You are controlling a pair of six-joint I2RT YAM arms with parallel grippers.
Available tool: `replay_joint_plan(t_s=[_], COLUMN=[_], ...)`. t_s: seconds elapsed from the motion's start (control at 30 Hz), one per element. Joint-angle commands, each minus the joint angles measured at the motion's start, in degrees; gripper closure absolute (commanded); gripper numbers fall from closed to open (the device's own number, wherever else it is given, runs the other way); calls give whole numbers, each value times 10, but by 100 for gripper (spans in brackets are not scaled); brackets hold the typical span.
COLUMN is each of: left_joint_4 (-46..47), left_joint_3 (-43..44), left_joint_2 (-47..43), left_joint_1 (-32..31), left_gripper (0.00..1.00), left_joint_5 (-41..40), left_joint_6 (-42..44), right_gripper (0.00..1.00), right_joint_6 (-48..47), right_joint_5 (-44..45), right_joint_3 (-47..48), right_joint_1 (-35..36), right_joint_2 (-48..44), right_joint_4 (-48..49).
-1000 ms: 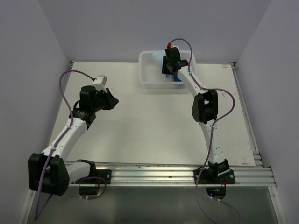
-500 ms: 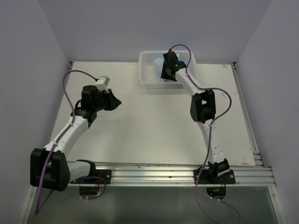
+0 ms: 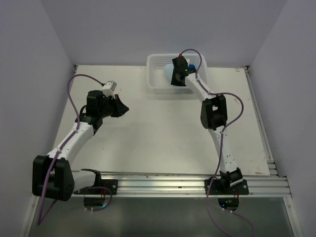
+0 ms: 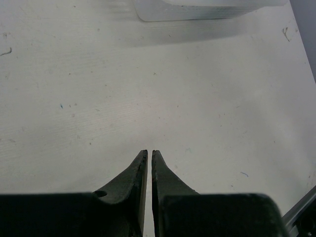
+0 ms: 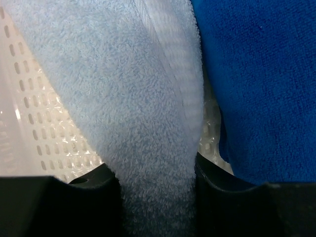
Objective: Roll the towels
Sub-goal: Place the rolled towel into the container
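Presently the pale towel [image 5: 138, 98] is gripped in the right jaws inside the basket [image 5: 29, 98], its length running ahead, dark towel [image 5: 256, 74] alongside; the left jaws, closed on nothing, are held over the worktop [image 4: 148, 98], well apart.

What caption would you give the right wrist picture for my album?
The right hand grips the pale blue towel, the dark blue towel beside it, both against the white perforated basket.

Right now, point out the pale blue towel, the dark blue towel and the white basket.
pale blue towel [image 5: 123, 98], right wrist view, middle of its terry face.
dark blue towel [image 5: 261, 74], right wrist view, middle of its visible terry face.
white basket [image 5: 29, 123], right wrist view, bare perforated plastic left of the towels.
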Motion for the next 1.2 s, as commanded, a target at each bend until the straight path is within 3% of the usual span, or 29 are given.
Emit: replay_joint_plan(t_s=[0.0,0.03,0.43,1.17], left_joint_4=[26,25,28,28], left_joint_3=[-7,-7,-11,-17], left_joint_2=[4,5,5,-21], left_joint_1=[5,5,5,5], left_gripper=[89,89,89,89], left_joint_5=[17,18,27,24], left_joint_6=[3,1,-2,-2], right_gripper=[84,76,53,40], right_joint_6=[6,6,3,-6], right_joint_5=[8,7,-22,-25], right_joint_3=[24,23,24,42], right_joint_1=[-5,-6,-14,-19], right_joint_2=[8,8,-18,-62], right_joint_4=[-7,-8,-14,-36])
